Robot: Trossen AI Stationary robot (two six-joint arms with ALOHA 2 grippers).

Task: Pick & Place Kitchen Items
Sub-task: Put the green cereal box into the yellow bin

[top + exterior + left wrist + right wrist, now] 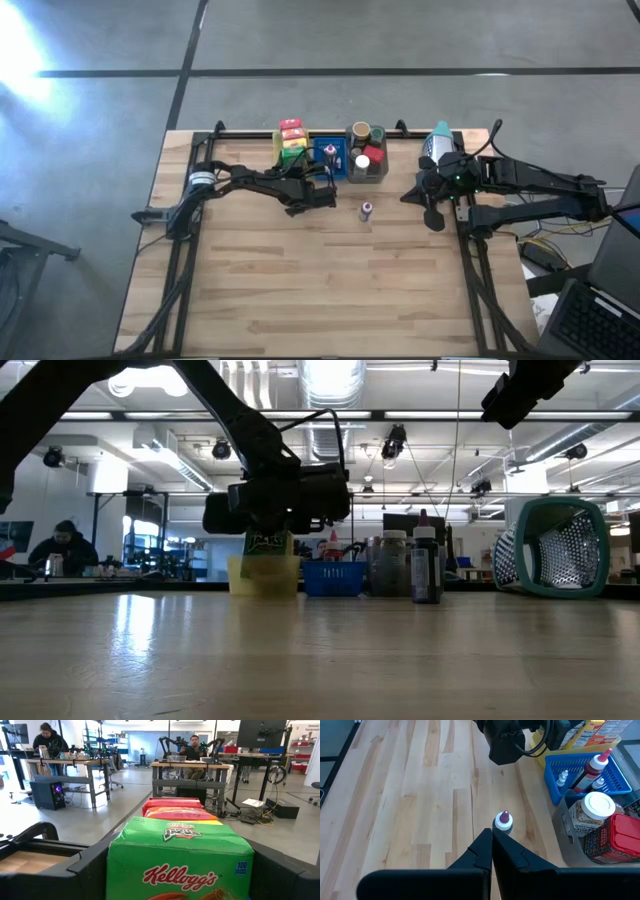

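Kitchen items (292, 139): three snack boxes in yellow tray, one bottle (366, 211) alone on desk (320, 280); left end effector (318, 196) wide, gripping the green snack box; right end effector (492, 836) closed, empty.

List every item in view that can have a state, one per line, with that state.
Left gripper: closed on the green snack box, raised beside the yellow tray.
Right gripper: shut, empty, above the table.
Small bottle: upright, capped, alone on the table.
Green snack box: closed, in the yellow tray.
Blue tray: holds bottles.
Grey tray: holds jars and a red box.
Teal basket: tipped on its side.
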